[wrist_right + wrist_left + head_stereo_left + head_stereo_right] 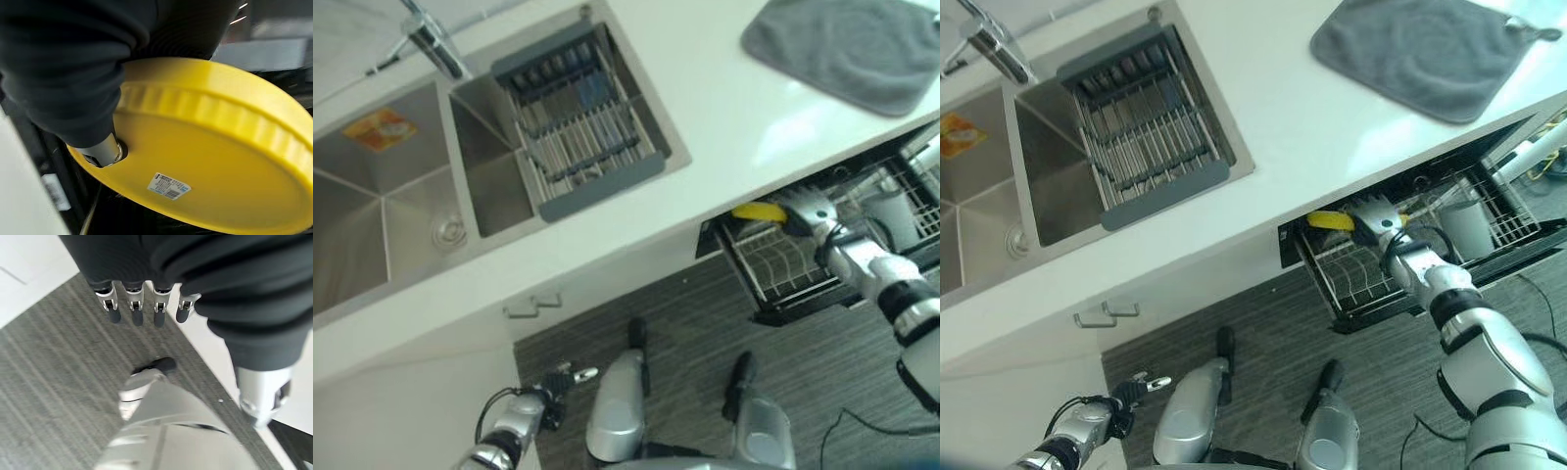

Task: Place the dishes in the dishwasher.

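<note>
Yellow plate [210, 147] pinched in our right hand [1376, 217] over the dishwasher rack [1371, 274] under the white counter [1312, 127], our left hand [142, 308] hanging low over grey floor [49, 396], fingers relaxed and empty.

Grey cloth [847, 47]: flat on the white worktop [724, 117], beyond the right hand;
Sink [386, 211]: well to that hand's left; faucet [435, 44] at its far edge;
Drying rack [578, 122]: over the sink's right basin;
Floor [695, 333]: grey, striped
</note>
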Robot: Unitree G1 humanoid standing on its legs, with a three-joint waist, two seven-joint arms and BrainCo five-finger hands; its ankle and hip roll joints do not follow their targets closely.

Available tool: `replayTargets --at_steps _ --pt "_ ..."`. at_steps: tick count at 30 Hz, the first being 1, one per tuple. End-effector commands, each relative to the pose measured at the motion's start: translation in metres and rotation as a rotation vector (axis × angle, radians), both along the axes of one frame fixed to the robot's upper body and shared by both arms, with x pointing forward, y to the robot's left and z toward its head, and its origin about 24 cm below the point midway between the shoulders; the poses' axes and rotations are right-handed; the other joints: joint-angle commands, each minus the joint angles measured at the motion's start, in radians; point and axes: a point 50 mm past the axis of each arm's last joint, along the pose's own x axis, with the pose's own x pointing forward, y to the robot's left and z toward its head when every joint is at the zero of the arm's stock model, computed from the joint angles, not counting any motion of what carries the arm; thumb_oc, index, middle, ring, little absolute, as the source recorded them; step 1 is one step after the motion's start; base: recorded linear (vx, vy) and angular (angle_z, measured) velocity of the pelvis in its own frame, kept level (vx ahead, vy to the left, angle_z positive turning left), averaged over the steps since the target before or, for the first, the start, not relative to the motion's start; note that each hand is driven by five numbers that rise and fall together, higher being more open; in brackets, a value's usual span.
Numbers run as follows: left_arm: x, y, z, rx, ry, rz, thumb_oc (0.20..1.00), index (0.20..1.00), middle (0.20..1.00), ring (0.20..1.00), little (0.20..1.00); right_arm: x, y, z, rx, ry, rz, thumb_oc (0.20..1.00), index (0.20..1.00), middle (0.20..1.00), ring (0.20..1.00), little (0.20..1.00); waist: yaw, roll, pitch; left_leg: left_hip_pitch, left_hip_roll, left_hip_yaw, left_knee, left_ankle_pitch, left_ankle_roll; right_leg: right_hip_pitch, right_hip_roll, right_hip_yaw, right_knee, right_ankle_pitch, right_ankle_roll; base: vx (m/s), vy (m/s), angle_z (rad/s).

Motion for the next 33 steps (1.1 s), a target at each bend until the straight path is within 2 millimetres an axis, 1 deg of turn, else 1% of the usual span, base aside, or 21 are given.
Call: replayTargets --at_steps 1,3,4,5,6,7,8,9,10,13,14,15,21,26,28,30,31,33 --pt "0.007 0.008 0.006 0.031 -0.046 0.012 1.0 1.0 1.0 1.0 1.0 0.013 0.017 0.048 0.087 -0.183 0.044 0.2 0.2 0.2 0.2 0.2 0.013 -0.029 -0.026 -0.012 -0.009 -0.077 0.07 -0.018 0.017 0.003 -0.028 -0.005 0.094 -0.006 -0.01 -0.07 0.013 0.06" --pt "0.018 0.007 0.013 0.038 -0.088 -0.001 1.0 1.0 1.0 1.0 1.0 0.014 0.016 0.055 0.079 -0.237 0.032 0.2 0.2 0.2 0.2 0.2 0.012 -0.025 -0.009 -0.032 -0.01 -0.075 0.076 -0.014 0.02 -0.026 -0.029 -0.003 0.113 -0.003 -0.01 -0.02 -0.001 0.05" --pt "0.024 0.005 0.017 0.058 -0.13 -0.022 1.0 1.0 1.0 1.0 1.0 0.016 0.015 0.06 0.069 -0.274 0.016 0.2 0.2 0.2 0.2 0.2 0.016 -0.023 -0.009 -0.047 -0.013 -0.081 0.081 -0.015 0.024 -0.041 -0.029 0.0 0.119 -0.004 -0.011 0.0 -0.01 0.04" --pt "0.025 0.004 0.018 0.062 -0.142 -0.026 1.0 1.0 1.0 1.0 1.0 0.017 0.015 0.061 0.071 -0.279 0.013 0.2 0.2 0.2 0.2 0.2 0.017 -0.023 -0.009 -0.051 -0.014 -0.081 0.082 -0.015 0.024 -0.044 -0.03 0.001 0.121 -0.004 -0.011 0.0 0.0 0.0" --pt "0.032 0.003 0.023 0.087 -0.2 -0.043 1.0 1.0 1.0 1.0 1.0 0.019 0.013 0.069 0.074 -0.311 -0.003 0.2 0.2 0.2 0.2 0.2 0.021 -0.022 -0.009 -0.067 -0.016 -0.085 0.081 -0.014 0.026 -0.061 -0.026 0.002 0.122 -0.004 -0.011 -0.02 -0.027 0.04" --pt "0.038 0.001 0.029 0.111 -0.248 -0.082 1.0 1.0 1.0 1.0 1.0 0.02 0.012 0.076 0.066 -0.37 -0.026 0.2 0.2 0.2 0.2 0.2 0.025 -0.022 -0.009 -0.084 -0.018 -0.085 0.077 -0.012 0.027 -0.076 -0.023 0.001 0.121 -0.003 -0.011 -0.02 -0.038 0.03" --pt "0.049 -0.006 0.039 0.147 -0.307 -0.167 1.0 1.0 1.0 1.0 1.0 0.019 0.007 0.086 0.051 -0.45 -0.076 0.2 0.2 0.2 0.2 0.2 0.025 -0.021 -0.009 -0.107 -0.021 -0.087 0.074 -0.008 0.029 -0.106 -0.019 0.005 0.128 0.0 -0.01 -0.02 -0.027 0.05" --pt "0.05 -0.006 0.04 0.15 -0.315 -0.176 1.0 1.0 1.0 1.0 1.0 0.02 0.006 0.088 0.051 -0.462 -0.085 0.2 0.2 0.2 0.2 0.2 0.025 -0.021 -0.009 -0.11 -0.021 -0.088 0.075 -0.008 0.029 -0.11 -0.018 0.006 0.13 -0.001 -0.01 -0.02 -0.016 0.05" --pt "0.051 -0.008 0.042 0.159 -0.332 -0.203 1.0 1.0 1.0 1.0 1.0 0.021 0.005 0.094 0.049 -0.491 -0.105 0.2 0.2 0.2 0.2 0.2 0.026 -0.02 -0.009 -0.119 -0.021 -0.087 0.073 -0.007 0.03 -0.12 -0.017 0.007 0.132 -0.002 -0.011 -0.02 -0.005 0.03" --pt "0.055 -0.019 0.047 0.179 -0.374 -0.296 1.0 1.0 1.0 1.0 1.0 0.021 0.0 0.107 0.051 -0.57 -0.183 0.2 0.2 0.2 0.2 0.2 0.023 -0.017 -0.009 -0.136 -0.019 -0.078 0.061 -0.002 0.029 -0.142 -0.011 0.008 0.132 -0.003 -0.01 0.02 0.003 -0.01" --pt "0.054 -0.022 0.047 0.181 -0.374 -0.315 1.0 1.0 1.0 1.0 1.0 0.02 -0.004 0.107 0.053 -0.585 -0.218 0.2 0.2 0.2 0.2 0.2 0.02 -0.018 -0.009 -0.122 -0.021 -0.079 0.058 -0.021 0.021 -0.135 -0.012 0.018 0.141 -0.024 0.001 0.06 0.02 -0.01" --pt "0.054 -0.026 0.046 0.189 -0.375 -0.341 1.0 1.0 1.0 1.0 1.0 0.02 -0.01 0.108 0.075 -0.608 -0.276 0.2 0.2 0.2 0.2 0.2 0.017 -0.016 -0.009 -0.121 -0.021 -0.074 0.052 -0.021 0.021 -0.139 -0.013 0.019 0.141 -0.025 0.002 0.06 0.016 -0.01" --pt "0.054 -0.03 0.045 0.194 -0.384 -0.334 1.0 1.0 1.0 1.0 1.0 0.014 -0.033 0.106 0.081 -0.652 -0.453 0.2 0.2 0.2 0.2 0.2 0.006 -0.008 -0.009 -0.134 -0.019 -0.06 0.048 -0.023 0.023 -0.161 -0.018 0.023 0.136 -0.018 0.004 0.0 0.006 -0.01" --pt "0.053 -0.034 0.046 0.183 -0.398 -0.331 1.0 1.0 1.0 1.0 1.0 0.011 -0.047 0.107 0.04 -0.652 -0.534 0.2 0.2 0.2 0.2 0.2 0.003 0.006 -0.009 -0.151 -0.021 -0.051 0.043 -0.02 0.022 -0.185 -0.028 0.026 0.137 -0.014 0.006 -0.01 0.033 -0.11" --pt "0.055 -0.035 0.048 0.186 -0.403 -0.335 1.0 1.0 1.0 1.0 1.0 0.011 -0.048 0.105 0.035 -0.65 -0.526 0.2 0.2 0.2 0.2 0.2 0.005 0.009 -0.009 -0.157 -0.023 -0.05 0.039 -0.017 0.023 -0.193 -0.031 0.025 0.136 -0.011 0.009 0.0 0.003 -0.02" --pt "0.056 -0.036 0.049 0.192 -0.412 -0.337 1.0 1.0 1.0 1.0 1.0 0.012 -0.046 0.108 0.014 -0.659 -0.504 0.2 0.2 0.2 0.2 0.2 0.007 0.011 -0.009 -0.164 -0.025 -0.05 0.033 -0.014 0.023 -0.202 -0.033 0.024 0.135 -0.009 0.011 0.0 0.0 0.0" --pt "0.056 -0.038 0.048 0.192 -0.415 -0.346 1.0 1.0 1.0 1.0 1.0 0.013 -0.035 0.116 0.029 -0.739 -0.421 0.2 0.2 0.2 0.2 0.2 0.011 0.014 -0.009 -0.175 -0.028 -0.053 0.026 -0.008 0.021 -0.213 -0.034 0.023 0.129 -0.003 0.013 0.0 0.0 0.0" --pt "0.057 -0.041 0.049 0.187 -0.424 -0.348 1.0 1.0 1.0 1.0 1.0 0.013 -0.025 0.118 0.077 -0.793 -0.371 0.2 0.2 0.2 0.2 0.2 0.011 0.014 -0.009 -0.179 -0.028 -0.05 0.013 -0.001 0.018 -0.219 -0.033 0.021 0.115 0.005 0.018 0.0 0.0 0.0"
